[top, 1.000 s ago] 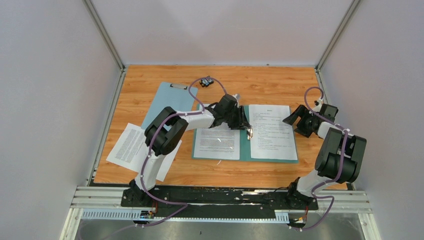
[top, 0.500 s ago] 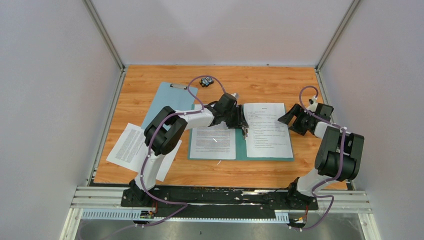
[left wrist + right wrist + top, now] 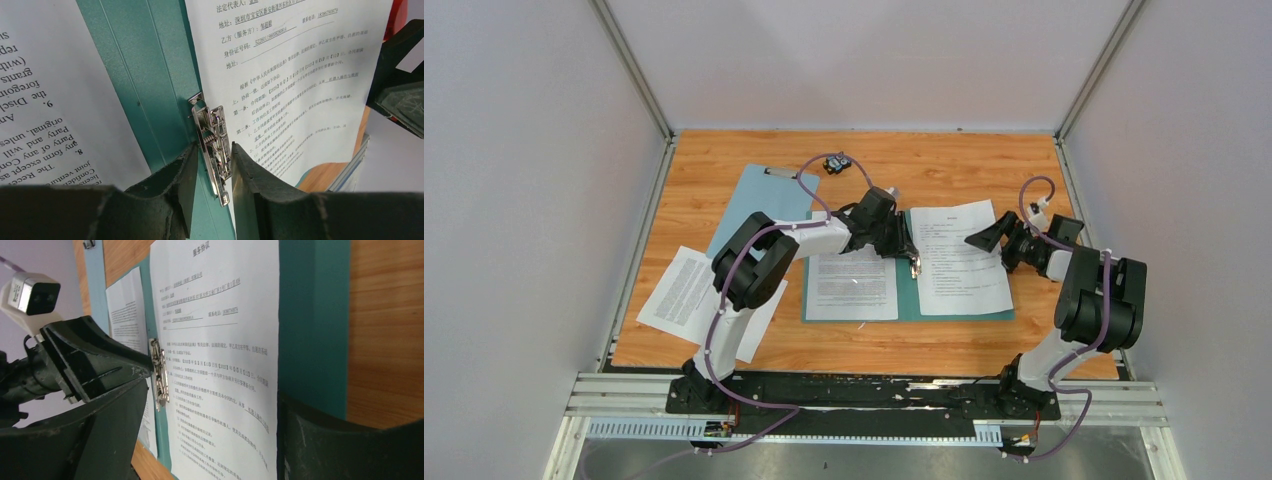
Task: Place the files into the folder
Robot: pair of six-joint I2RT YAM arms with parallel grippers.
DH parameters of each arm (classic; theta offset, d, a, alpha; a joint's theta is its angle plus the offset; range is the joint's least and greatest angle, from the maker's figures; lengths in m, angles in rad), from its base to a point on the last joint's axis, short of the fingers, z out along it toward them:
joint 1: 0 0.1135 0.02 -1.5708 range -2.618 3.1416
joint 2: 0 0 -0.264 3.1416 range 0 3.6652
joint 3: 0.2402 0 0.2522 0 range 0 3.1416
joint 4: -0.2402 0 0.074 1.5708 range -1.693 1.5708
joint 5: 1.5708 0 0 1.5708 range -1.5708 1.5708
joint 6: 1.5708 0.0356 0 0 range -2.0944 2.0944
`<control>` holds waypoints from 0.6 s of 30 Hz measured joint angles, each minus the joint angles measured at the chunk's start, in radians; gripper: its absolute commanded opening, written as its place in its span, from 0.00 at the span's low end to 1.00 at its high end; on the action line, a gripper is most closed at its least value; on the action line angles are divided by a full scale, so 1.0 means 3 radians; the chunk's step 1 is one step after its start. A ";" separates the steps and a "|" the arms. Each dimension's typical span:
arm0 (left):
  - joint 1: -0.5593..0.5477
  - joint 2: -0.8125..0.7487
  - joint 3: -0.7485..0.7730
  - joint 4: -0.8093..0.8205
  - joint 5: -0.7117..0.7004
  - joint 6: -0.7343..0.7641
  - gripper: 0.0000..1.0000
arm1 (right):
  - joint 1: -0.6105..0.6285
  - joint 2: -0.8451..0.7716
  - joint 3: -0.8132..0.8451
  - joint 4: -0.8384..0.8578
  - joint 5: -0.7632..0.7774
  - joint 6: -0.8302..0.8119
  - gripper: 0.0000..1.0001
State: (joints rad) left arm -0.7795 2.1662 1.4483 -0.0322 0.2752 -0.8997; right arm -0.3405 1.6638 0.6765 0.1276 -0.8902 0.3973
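Observation:
The teal folder (image 3: 907, 296) lies open at mid table. One printed sheet (image 3: 852, 285) lies on its left cover and one (image 3: 959, 265) on its right cover. My left gripper (image 3: 912, 264) is at the spine, its jaws closing round the folder's metal clip (image 3: 216, 135). The left wrist view shows the gripper (image 3: 212, 150), the folder (image 3: 150, 75) and the right sheet (image 3: 290, 75). My right gripper (image 3: 996, 243) is open wide and low over the right sheet's right edge. The right wrist view shows it (image 3: 215, 405) spanning that sheet (image 3: 220, 340) on the folder (image 3: 312, 315).
A third printed sheet (image 3: 679, 290) lies on the wood at the left, partly under my left arm. A pale blue clipboard (image 3: 759, 200) lies behind it. A small black object (image 3: 836, 163) sits near the back. Walls close in on both sides.
The folder and its two sheets have slid a little to the left with my left gripper at the clip. My right gripper has moved left onto the right sheet's edge.

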 measured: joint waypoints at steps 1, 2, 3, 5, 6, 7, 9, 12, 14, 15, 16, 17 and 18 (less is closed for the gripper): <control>0.0001 0.0000 -0.0006 0.0004 -0.0001 -0.0004 0.37 | 0.0003 -0.0003 -0.0037 0.0066 -0.0080 0.0047 0.82; 0.0001 0.0000 -0.0009 0.0008 -0.0001 -0.0009 0.37 | 0.0009 -0.0004 -0.0064 0.0103 -0.0134 0.0084 0.82; 0.0001 0.0000 -0.0013 0.0017 -0.0001 -0.0010 0.37 | 0.0015 -0.0004 -0.0088 0.0134 -0.0187 0.0125 0.82; 0.0001 0.0000 -0.0013 0.0018 -0.0001 -0.0011 0.34 | 0.0039 -0.0011 -0.0107 0.0174 -0.0276 0.0197 0.82; 0.0001 0.0000 -0.0013 0.0015 -0.0005 -0.0011 0.32 | 0.0061 -0.0029 -0.0109 0.0187 -0.0318 0.0231 0.82; 0.0001 0.0000 -0.0013 0.0011 -0.0010 -0.0010 0.31 | 0.0079 -0.0055 -0.0111 0.0191 -0.0345 0.0249 0.82; 0.0001 0.0000 -0.0013 -0.0006 -0.0023 -0.0009 0.27 | 0.0121 -0.0172 -0.0111 0.0149 -0.0357 0.0254 0.83; 0.0001 0.0000 -0.0013 -0.0033 -0.0028 0.0005 0.18 | 0.0146 -0.0406 -0.0045 -0.0181 -0.0186 0.0128 0.85; 0.0001 0.0001 -0.0013 -0.0043 -0.0027 0.0015 0.11 | 0.0149 -0.0567 0.0050 -0.0455 0.0042 0.0014 0.86; 0.0001 0.0001 -0.0013 -0.0042 -0.0023 0.0018 0.07 | 0.0148 -0.0629 0.0084 -0.0535 0.0128 -0.0025 0.86; 0.0004 0.0001 -0.0013 -0.0038 -0.0010 0.0015 0.05 | 0.0141 -0.0710 0.0126 -0.0649 0.0258 -0.0071 0.86; 0.0005 0.0001 -0.0013 -0.0028 0.0011 0.0010 0.01 | 0.0134 -0.0762 0.0148 -0.0713 0.0345 -0.0106 0.86; 0.0009 0.0001 -0.0013 -0.0018 0.0027 0.0005 0.00 | 0.0126 -0.0800 0.0167 -0.0771 0.0413 -0.0134 0.87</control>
State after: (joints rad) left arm -0.7769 2.1666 1.4445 -0.0376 0.2832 -0.8982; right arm -0.3027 1.4239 0.7265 -0.1036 -0.7662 0.3573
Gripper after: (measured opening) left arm 0.063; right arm 0.858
